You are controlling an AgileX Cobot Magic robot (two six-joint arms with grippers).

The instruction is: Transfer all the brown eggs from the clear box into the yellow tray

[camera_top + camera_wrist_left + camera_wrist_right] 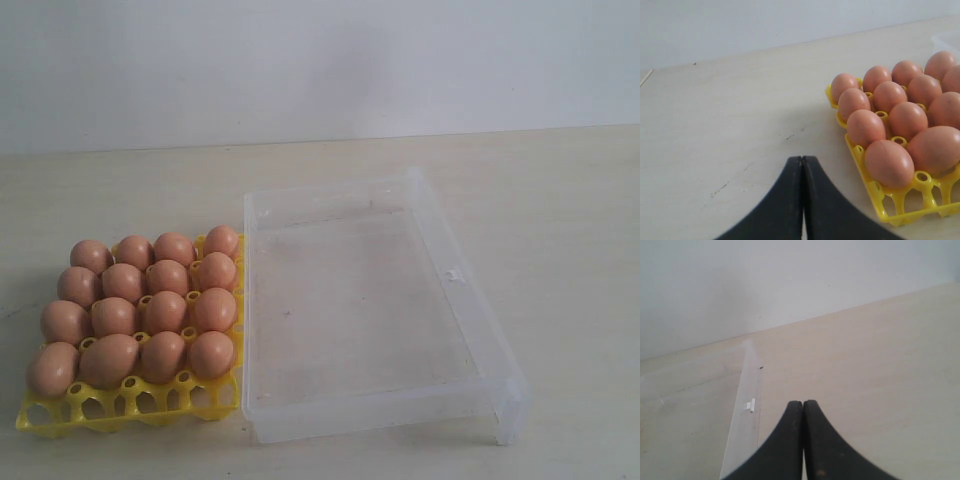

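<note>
Several brown eggs [137, 312] fill the cups of the yellow tray [125, 408], which lies left of the clear box [470, 300]. Nothing lies inside the clear box. Neither arm shows in the exterior view. In the left wrist view my left gripper [802, 159] is shut and holds nothing; it hangs over bare table, apart from the yellow tray [890, 212] and its brown eggs [888, 163]. My right gripper [803, 403] is shut with nothing in it, over bare table beside the rim of the clear box [746, 405].
The pale wooden table [560, 210] runs back to a white wall [320, 60]. The tray's front row of cups holds no eggs.
</note>
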